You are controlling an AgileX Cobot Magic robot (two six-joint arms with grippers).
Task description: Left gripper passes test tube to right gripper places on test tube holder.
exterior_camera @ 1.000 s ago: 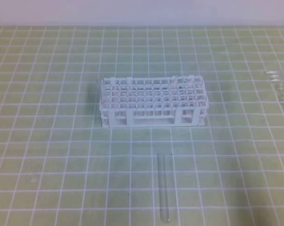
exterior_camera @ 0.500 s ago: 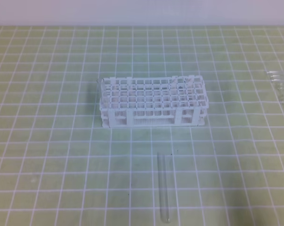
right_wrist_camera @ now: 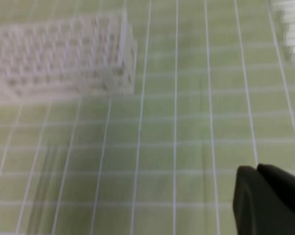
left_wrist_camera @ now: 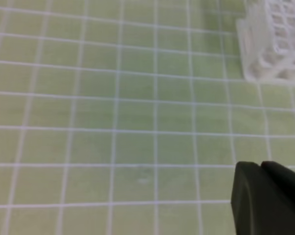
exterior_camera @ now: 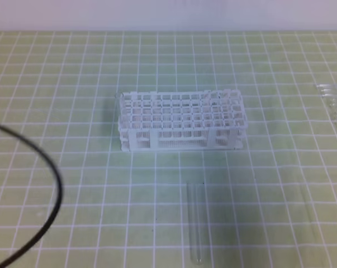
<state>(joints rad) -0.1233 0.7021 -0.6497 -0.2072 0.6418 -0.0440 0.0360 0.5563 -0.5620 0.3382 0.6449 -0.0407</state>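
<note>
Left tool at 5 o'clock of its wrist view, we see jaws pressed together, holding nothing, above green gridded worktop. Right tool likewise closed and empty, at 5 o'clock of its own view. Black cable loops in at 8 o'clock of high view. Test tube lies flat on worktop at 6 o'clock from test tube holder, apart from it. Small glass pieces at 3 o'clock edge.

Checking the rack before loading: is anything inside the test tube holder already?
From above, the test tube holder shows only empty square holes; no tube stands in it. Its lower tier is partly hidden by the lattice. The test tube lies on the mat in front.
</note>
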